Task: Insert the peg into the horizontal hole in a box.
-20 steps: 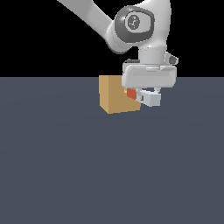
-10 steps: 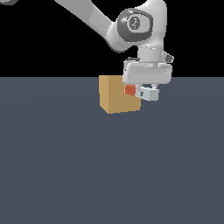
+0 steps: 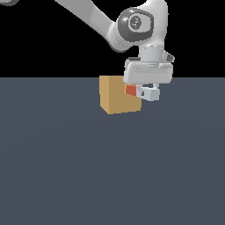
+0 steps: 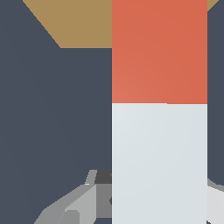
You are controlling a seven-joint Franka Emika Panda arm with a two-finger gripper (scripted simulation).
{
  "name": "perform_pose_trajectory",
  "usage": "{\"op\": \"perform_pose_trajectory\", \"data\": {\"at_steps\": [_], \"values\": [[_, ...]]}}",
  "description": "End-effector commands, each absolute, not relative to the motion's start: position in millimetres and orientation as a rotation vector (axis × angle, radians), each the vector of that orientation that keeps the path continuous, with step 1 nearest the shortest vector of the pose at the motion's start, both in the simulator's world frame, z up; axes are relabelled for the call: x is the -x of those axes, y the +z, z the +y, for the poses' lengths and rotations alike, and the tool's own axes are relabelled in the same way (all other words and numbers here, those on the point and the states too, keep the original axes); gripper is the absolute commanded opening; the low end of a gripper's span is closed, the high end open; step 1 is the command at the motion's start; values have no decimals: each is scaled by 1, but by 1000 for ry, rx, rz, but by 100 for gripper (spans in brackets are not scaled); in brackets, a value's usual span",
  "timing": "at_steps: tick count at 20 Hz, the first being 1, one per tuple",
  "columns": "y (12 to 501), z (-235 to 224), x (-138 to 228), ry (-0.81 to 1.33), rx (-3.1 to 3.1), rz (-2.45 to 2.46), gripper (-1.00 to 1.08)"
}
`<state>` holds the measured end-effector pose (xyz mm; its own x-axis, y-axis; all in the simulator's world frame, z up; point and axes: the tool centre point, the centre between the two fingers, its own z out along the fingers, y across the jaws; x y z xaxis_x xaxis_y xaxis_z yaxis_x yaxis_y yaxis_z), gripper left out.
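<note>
**Peg at the box face, hole mostly out of sight**

My gripper (image 3: 147, 92) is clamped on the peg (image 4: 159, 131), orange-red end touching or just entering the box (image 3: 115, 94). I can barely see the hole; if I am off-centre, pushing could jam the tip and shove the box.

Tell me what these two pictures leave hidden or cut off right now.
- Hole: mostly hidden; only a sliver of its edge shows beside the orange tip in the exterior view, and the peg covers it in the wrist view.
- Grey-white, orange-ended square peg: its orange tip is cut off by the wrist view's edge; mostly hidden behind the white gripper in the exterior view.
</note>
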<state>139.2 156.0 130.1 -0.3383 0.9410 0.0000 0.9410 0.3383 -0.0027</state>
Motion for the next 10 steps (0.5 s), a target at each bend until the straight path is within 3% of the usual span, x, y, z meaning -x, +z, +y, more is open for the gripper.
{"op": "perform_pose_trajectory", "data": {"at_steps": [1,10], "values": [[134,156,-141,-3,1807,-2572,-100],[132,173,-133,1,1806,-2570,-100]]}}
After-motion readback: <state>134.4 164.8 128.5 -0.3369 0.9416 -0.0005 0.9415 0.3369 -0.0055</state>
